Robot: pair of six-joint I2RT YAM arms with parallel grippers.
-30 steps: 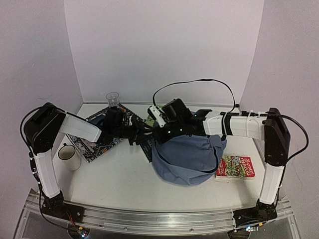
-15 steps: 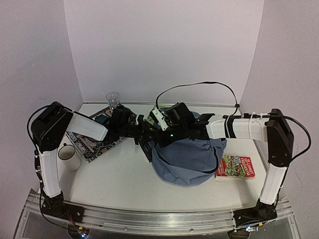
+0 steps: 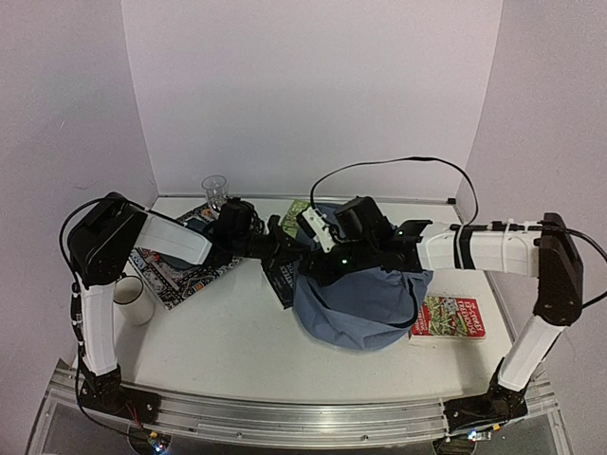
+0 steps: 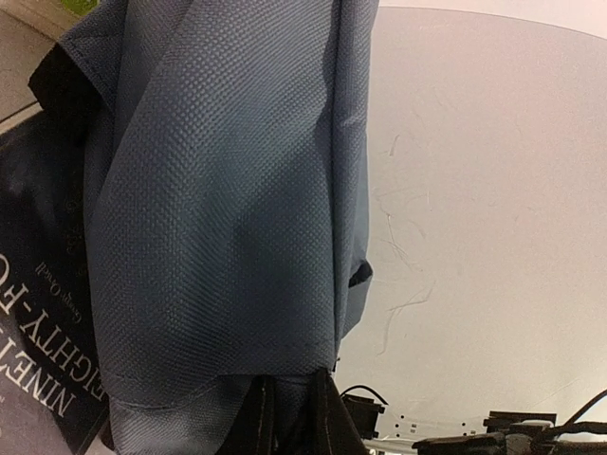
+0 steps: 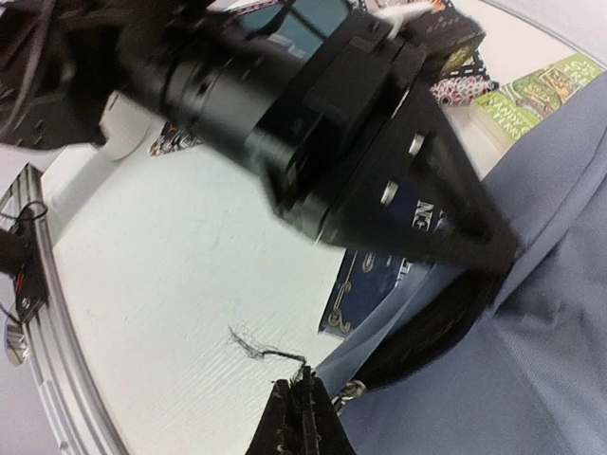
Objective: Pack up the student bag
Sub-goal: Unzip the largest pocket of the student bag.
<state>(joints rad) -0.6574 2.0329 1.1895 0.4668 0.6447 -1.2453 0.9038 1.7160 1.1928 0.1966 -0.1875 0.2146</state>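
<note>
A white table is seen from above, with both arms reaching in toward its middle. The student bag, a rounded grey-blue fabric mass, is laid right of centre, slumped on the tabletop, and its left edge is met by both grippers.

A patterned cloth is spread at the left, under the left arm. A red and green book is placed just beside the bag's right side, and a green book is partly hidden behind the bag. A dark book is lodged under the bag's left edge, with its white lettering shown. A white cup is set near the left edge, and a clear glass is stood at the back.

The left gripper is closed to a point, and the bag's dark rim is pinched there. In its own view the fabric is hung straight up from its fingers.

The right gripper is held just below that rim. Its fingers are pressed together at the fabric's edge, beside a small metal ring. Whether anything thin is caught between them cannot be told.
</note>
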